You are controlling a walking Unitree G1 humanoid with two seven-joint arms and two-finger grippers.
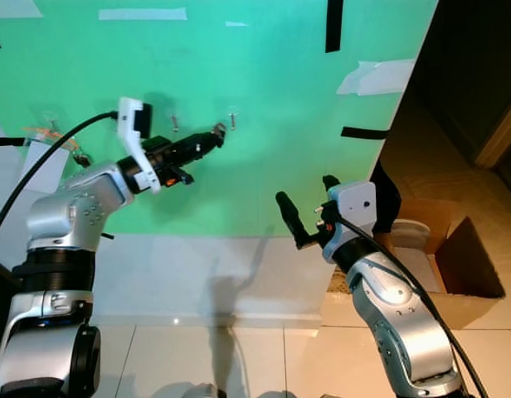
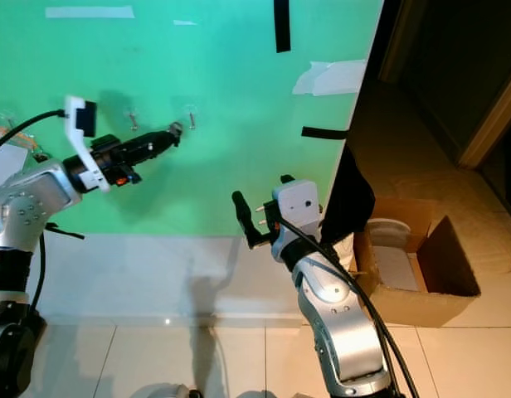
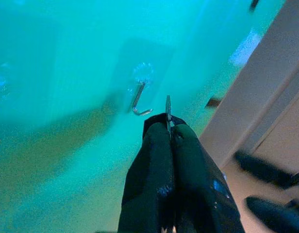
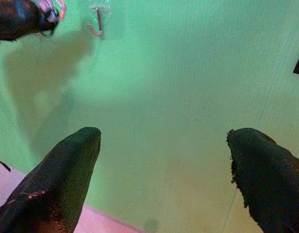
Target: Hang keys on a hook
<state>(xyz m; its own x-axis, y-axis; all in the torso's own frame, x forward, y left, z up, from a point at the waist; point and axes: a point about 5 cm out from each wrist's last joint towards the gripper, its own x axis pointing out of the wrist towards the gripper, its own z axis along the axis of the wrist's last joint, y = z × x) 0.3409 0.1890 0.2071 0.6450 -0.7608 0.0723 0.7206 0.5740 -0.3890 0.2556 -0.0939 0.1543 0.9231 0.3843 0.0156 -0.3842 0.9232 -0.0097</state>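
1. The left gripper was raised to the green wall, its black fingers pressed together on a thin silver key ring
2. The small metal hook on its clear stick-on pad sat just beside the fingertips, towards the robot's right, shank upright and tip curling up
3. The ring stood edge-on, apart from the hook's tip
4. The right gripper, fingers spread and empty, hung lower and well apart, so the left arm was much nearer
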